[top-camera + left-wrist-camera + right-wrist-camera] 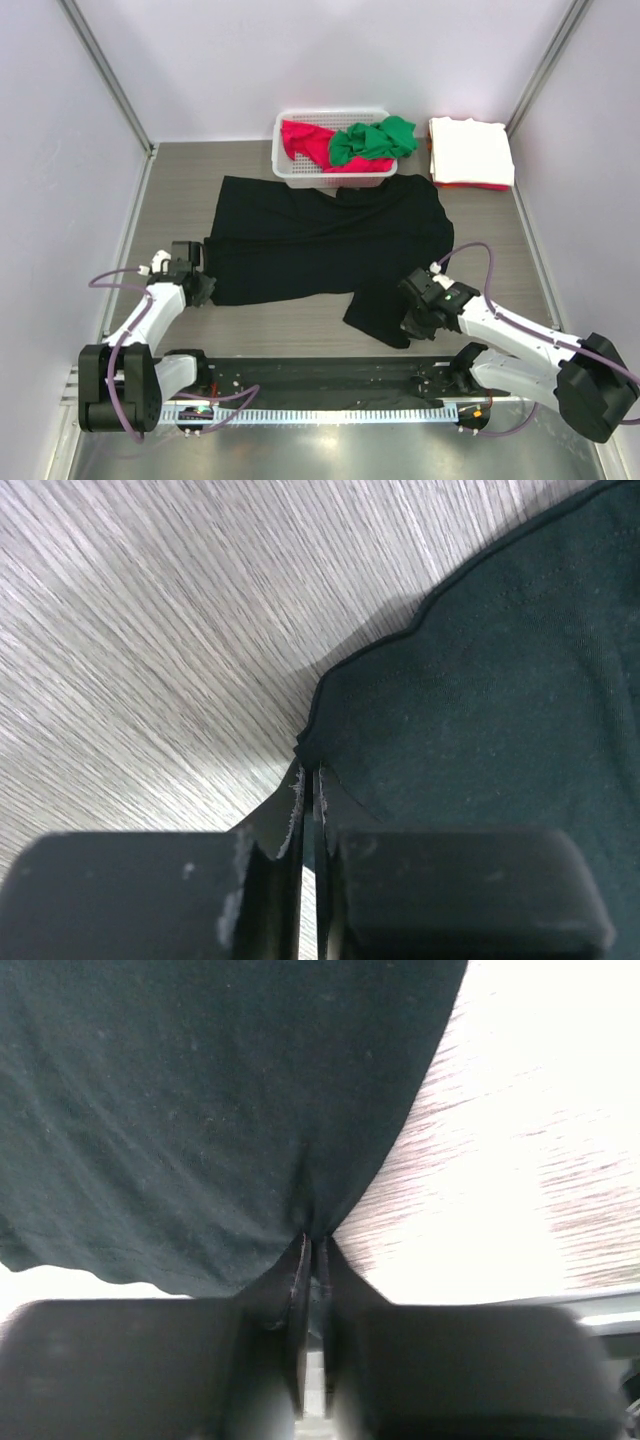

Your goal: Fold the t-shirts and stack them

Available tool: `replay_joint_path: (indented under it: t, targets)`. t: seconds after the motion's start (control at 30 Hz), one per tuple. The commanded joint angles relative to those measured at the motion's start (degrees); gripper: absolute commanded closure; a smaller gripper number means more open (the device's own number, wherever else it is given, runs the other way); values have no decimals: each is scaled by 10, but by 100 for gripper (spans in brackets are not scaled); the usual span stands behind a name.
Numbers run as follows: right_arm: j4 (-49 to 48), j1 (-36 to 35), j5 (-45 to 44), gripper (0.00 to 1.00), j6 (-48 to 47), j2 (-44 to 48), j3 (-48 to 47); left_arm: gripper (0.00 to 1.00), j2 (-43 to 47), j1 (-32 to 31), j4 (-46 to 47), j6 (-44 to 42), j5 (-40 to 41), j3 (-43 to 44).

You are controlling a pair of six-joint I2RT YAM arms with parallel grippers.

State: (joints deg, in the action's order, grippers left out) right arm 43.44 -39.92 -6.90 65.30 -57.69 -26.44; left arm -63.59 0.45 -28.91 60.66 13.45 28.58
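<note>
Black shirt: the black shirt (320,235) lies spread in the middle of the counter (290,322). It is mostly flat, with a bunched flap trailing toward the near edge on the right.
Left gripper: the left gripper (206,285) is at the shirt's near left corner. Its wrist view shows the jaws pressed together with only the hem's very edge between them.
Right gripper: the right gripper (410,305) is on the near right flap. The jaws are closed on the cloth, which puckers into them.
Basket: the basket (285,172) sits at the far edge and holds a red shirt (298,140) and a green shirt (375,140). The black shirt's far edge reaches its near wall, and I cannot tell whether they touch.
Stack: a folded white shirt (470,150) lies on top near the far right corner, with a strip of red showing beneath.
Step, as judged: both near corners are held, ready for lifting or folding toward the far edge.
Risk, slip: the left pinch is shallow, so tension or a quick lift could pull the hem free and drop that side.
Risk, layers: the right jaws grip a gathered flap, perhaps more than one layer, which would carry a crease into the fold.
Risk, skew: uneven travel of the two arms would stretch the cloth or lay the fold crooked.
Risk, basket: sweeping cloth toward the far edge could catch the basket or drag it along.
</note>
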Motion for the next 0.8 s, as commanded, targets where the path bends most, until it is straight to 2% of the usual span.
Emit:
replay_joint_path:
  t: [0.0,0.13,0.53,0.77]
  targets:
    - [-8,-4,-12,99,2,14,12,100,14,1,14,-17,-5,2]
    - [32,-5,-29,99,-8,43,-26,100,60,1,-26,-30,-13,21]
    - [297,-5,-92,99,16,206,-243,100,262,0,-236,-21,-55,134]
    - [410,-5,-126,99,28,285,-355,100,361,1,-358,-14,-53,198]
